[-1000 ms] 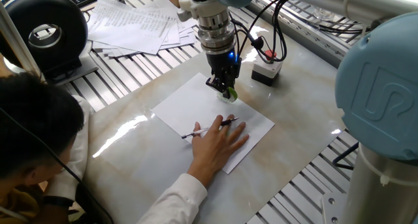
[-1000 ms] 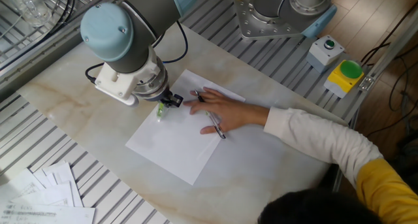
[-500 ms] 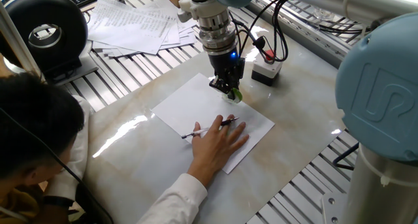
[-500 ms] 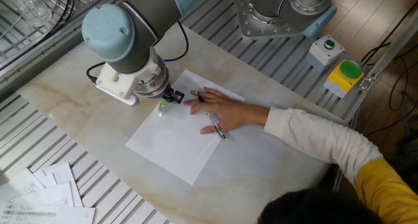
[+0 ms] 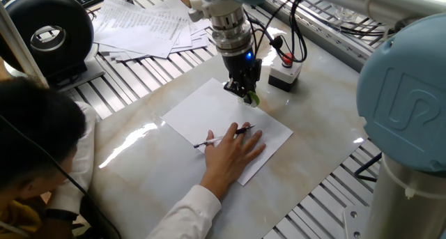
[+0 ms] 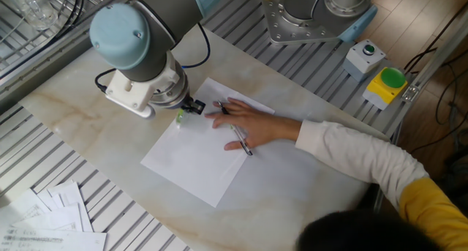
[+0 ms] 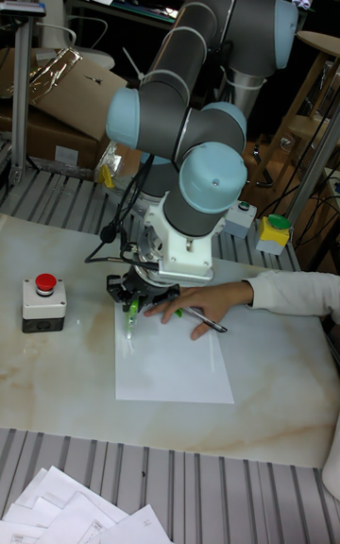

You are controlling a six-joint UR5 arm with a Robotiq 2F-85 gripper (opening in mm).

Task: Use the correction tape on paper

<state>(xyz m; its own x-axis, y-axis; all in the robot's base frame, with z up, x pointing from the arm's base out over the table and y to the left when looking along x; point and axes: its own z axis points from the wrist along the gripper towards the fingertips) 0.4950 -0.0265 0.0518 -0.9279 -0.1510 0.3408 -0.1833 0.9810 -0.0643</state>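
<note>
One fixed view shows you the gripper (image 5: 244, 93) pointing down, with its fingers closed narrowly on a small green correction tape (image 5: 251, 98), and the tip of the tape is touching, or very nearly touching, the paper (image 5: 209, 110). The paper lies flat on the marble table (image 5: 139, 162), directly under the fingers and spreading out toward the person, so the tape stands near the sheet's far edge. On the near side of the fingers a person's hand (image 5: 233, 155) presses on the sheet, and a pen (image 5: 224, 136) lies under this hand, just beside the tape but apart from it. From the other fixed view you can see the tape (image 6: 179, 119) tilted under the gripper (image 6: 188, 109), with the hand (image 6: 248, 124) close beside it. I judge that the paper is light, thin and slippery on this smooth stone, so it will slide or wrinkle if you drag the tape hard; the hand is holding it down for you. The dispenser looks like small light plastic, so keep the hold on its body and press only gently. A red button box (image 5: 284, 70) stands beyond the fingers, well apart from the sheet.
</note>
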